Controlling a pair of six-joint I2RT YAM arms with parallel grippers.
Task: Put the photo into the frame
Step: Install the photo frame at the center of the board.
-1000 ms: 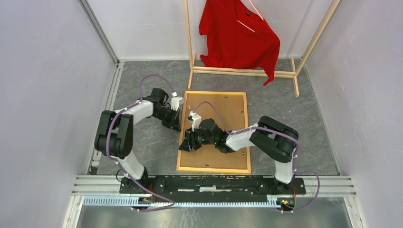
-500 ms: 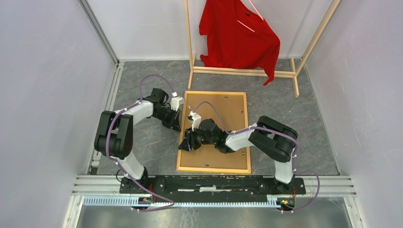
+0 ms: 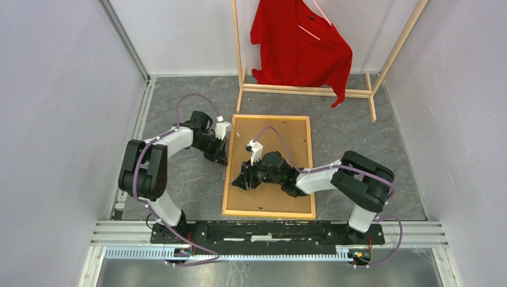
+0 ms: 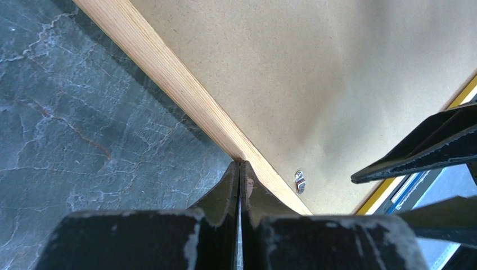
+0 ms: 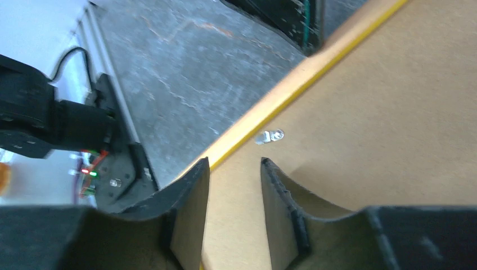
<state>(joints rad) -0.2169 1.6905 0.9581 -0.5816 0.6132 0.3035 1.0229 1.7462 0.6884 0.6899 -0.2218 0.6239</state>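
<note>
**Two grippers, one frame [image 3: 269, 213], back-up at table [image 3: 179, 185] centre**

Near: one right gripper [image 3: 238, 182], jaws partly apart and empty, over the one backing board [image 3: 272, 200] at the frame's 8 o'clock; contact with it unclear. One left gripper [image 3: 225, 159], closed on nothing, tips against the wooden rail at 9 o'clock. Turn clips [image 4: 301, 181]: one per wrist view, others too small to count. Frame front faces down, hidden save a yellow edge. Far, 12 o'clock: one clothes rack [image 3: 299, 90], one red shirt [image 3: 299, 48], tops cut off.

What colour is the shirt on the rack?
The shirt is red; top view shows it best.
</note>
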